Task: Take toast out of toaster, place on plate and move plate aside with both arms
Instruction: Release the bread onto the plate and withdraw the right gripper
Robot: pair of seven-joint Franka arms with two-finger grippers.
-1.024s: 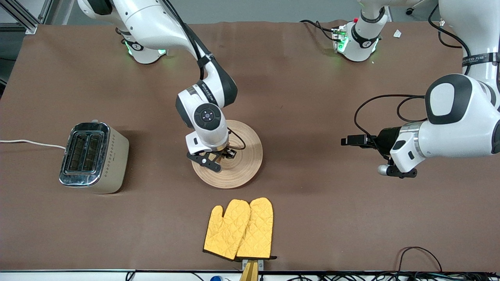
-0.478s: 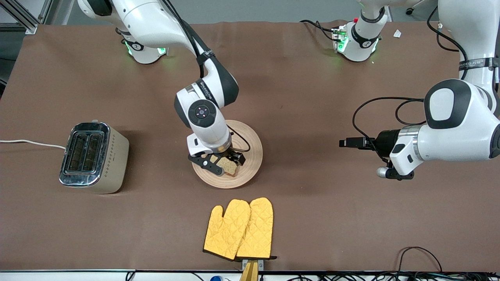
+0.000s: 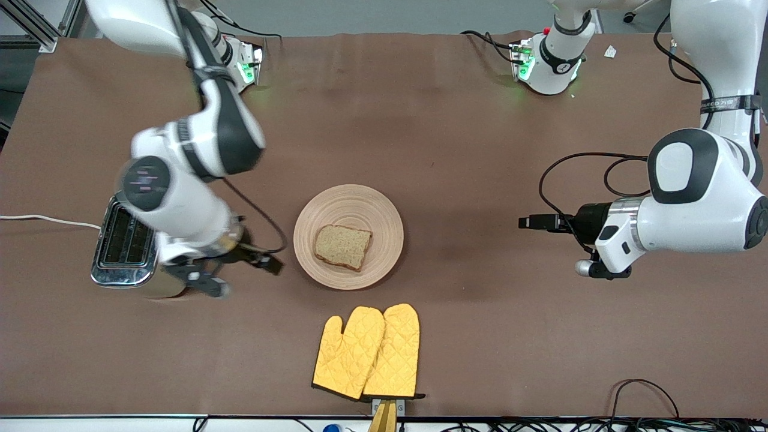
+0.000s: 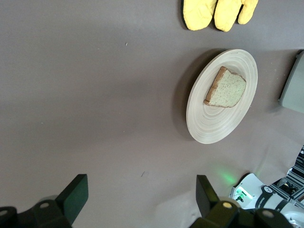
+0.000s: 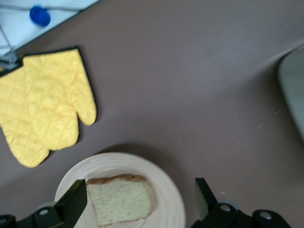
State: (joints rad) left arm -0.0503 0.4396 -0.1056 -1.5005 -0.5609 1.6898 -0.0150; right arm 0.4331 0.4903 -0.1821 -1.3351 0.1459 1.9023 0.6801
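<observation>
— Right gripper point(image 3: 231, 273) hung with its fingers spread wide and empty, over the desk point(image 3: 480, 150) between the toaster point(image 3: 129, 252) and the plate point(image 3: 348, 236). Where was the other one?

— Left gripper point(image 3: 528, 222) waited over bare desk toward the left arm's end, well apart from the plate, and its fingers point(image 4: 76, 194) were wide apart too, with nothing between them.

— So what did the step in hand look like?

— Going by size: the toaster stood near the right arm's end, its slots showing no bread. The plate sat mid-desk, and a pair of yellow oven mitts point(image 3: 367, 352) lay nearer the camera than it. The toast point(image 3: 342, 246) lay flat on the plate, off-centre toward the camera side. I judged that unloading was done and that shifting the plate with both arms was left.

— How should that have been done well?

— Each gripper probably needed to meet the rim from its own arm's end and low, at matching height. The plate looked shallow, so uneven pressure might have tipped it. A level, slow move would likely have kept the loose toast from sliding, with a path clear of the mitts.
</observation>
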